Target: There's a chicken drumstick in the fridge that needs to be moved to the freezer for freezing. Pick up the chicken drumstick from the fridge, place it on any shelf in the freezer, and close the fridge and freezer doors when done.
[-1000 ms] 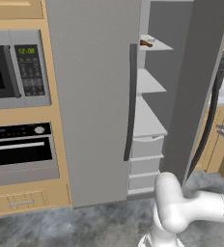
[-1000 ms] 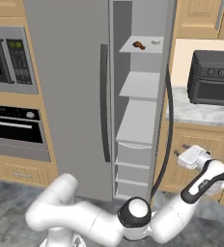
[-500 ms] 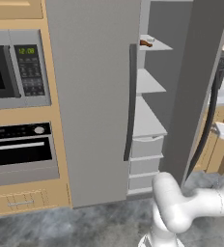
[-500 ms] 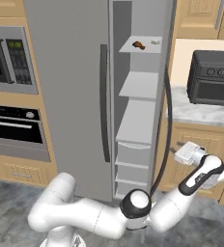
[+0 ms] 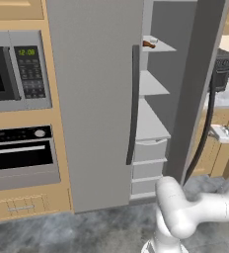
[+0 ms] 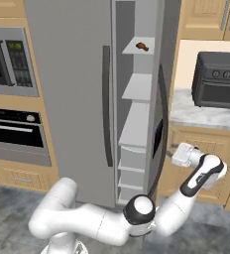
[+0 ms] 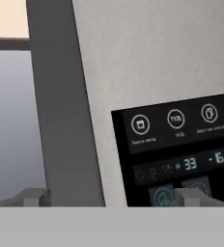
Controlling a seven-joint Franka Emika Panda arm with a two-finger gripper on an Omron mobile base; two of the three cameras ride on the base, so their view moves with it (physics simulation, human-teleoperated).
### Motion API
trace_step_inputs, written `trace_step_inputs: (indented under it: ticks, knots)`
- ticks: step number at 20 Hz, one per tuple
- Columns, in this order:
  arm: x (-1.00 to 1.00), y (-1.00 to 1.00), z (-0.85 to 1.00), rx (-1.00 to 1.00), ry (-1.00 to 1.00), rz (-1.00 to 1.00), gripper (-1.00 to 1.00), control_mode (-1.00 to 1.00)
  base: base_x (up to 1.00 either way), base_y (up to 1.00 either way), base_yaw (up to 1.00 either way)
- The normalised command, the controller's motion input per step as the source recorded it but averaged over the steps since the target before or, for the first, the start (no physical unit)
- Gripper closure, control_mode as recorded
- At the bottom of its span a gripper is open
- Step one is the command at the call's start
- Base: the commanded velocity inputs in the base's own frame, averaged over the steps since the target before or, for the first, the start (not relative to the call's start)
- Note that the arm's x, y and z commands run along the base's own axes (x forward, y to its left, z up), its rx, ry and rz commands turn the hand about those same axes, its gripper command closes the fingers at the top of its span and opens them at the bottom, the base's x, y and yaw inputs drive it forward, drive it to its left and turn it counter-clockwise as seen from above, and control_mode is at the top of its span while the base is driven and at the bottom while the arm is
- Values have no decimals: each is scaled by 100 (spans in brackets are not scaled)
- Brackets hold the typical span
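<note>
Drumstick point(image 6: 142, 46) on top shelf, gripper point(image 6: 175, 155) beside fridge door point(image 6: 162, 94)

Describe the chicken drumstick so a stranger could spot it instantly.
Find the tall grey fridge beside the built-in microwave; its right door stands open on a column of white shelves. On the top shelf lies the chicken drumstick, a small brown lump, the only dark item on those pale shelves.

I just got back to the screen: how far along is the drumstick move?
Done: the chicken drumstick is on the freezer's top shelf, and the right-hand door is being swung shut. In hand: nothing; the gripper is at that door's front panel. Left: finish closing the right-hand door; the other door is shut.
</note>
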Motion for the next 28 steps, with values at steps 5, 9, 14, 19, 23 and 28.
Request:
trace_step_inputs:
  ticks: [5, 9, 14, 19, 23, 28]
  knots:
    - [17, 100, -15, 0, 0, -2, -100, -100, 0, 0, 0]
    - [20, 100, -12, 0, 0, -11, -100, -100, 0, 0, 0]
    - [28, 100, -6, 0, 0, -19, -100, -100, 0, 0, 0]
    - [38, 97, 0, 0, 2, -18, -100, -100, 0, 0, 0]
    - [55, 52, 0, 0, 23, -8, -100, -100, 0, 0, 0]
    - [59, 21, 4, 0, 30, -3, -100, -100, 0, 0, 0]
